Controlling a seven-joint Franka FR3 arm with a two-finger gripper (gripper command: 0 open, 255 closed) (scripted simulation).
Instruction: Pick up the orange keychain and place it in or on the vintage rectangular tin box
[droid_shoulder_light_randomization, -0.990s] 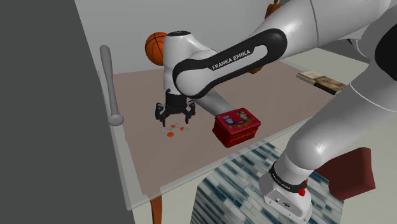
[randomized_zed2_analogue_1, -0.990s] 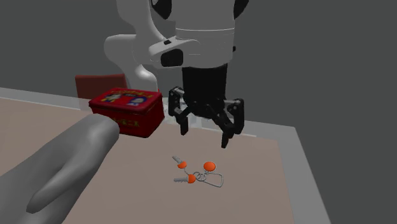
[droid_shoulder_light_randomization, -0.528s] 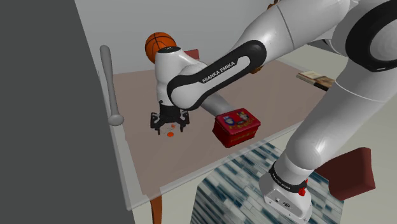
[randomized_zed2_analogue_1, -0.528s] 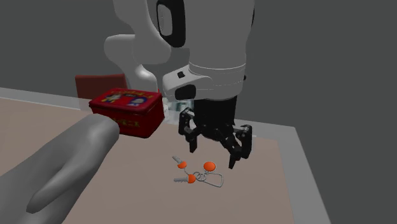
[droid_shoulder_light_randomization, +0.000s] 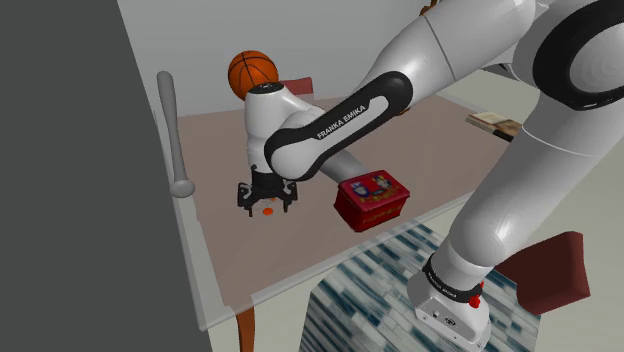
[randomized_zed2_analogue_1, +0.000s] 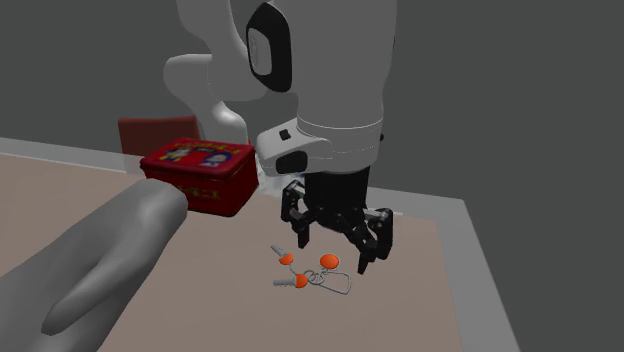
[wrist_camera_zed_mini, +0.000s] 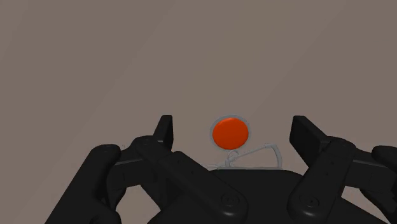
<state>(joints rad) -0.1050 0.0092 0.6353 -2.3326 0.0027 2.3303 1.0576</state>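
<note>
Gripper (droid_shoulder_light_randomization: 266, 205) was down low over the table (droid_shoulder_light_randomization: 222, 245), pointing straight at it. Fingers were spread wide and had hold of nothing.

Orange keychain (droid_shoulder_light_randomization: 266, 211) lay flat on the table directly under the gripper. In the wrist view one round orange disc of the keychain (wrist_camera_zed_mini: 230, 132) sat between the two fingertips (wrist_camera_zed_mini: 165, 125), clear of both, with a bit of grey wire ring just beside it, nearer the palm.

From the second exterior view, the gripper (randomized_zed2_analogue_1: 335, 250) hung just above the keychain (randomized_zed2_analogue_1: 300, 281): three orange pieces plus a grey ring, bunched together. Whether the fingertips touched the table couldn't be read.

Red rectangular tin box (droid_shoulder_light_randomization: 372, 198) sat upright on the same table, lid on, printed picture on top. It was near the keychain but apart from it, toward the shoulder view's right. In the second exterior view the box (randomized_zed2_analogue_1: 200, 172) stood to the left of the gripper.

A grey baseball bat (droid_shoulder_light_randomization: 172, 130) lay along the table edge at the shoulder view's left. A basketball (droid_shoulder_light_randomization: 250, 70) sat at the far end.
</note>
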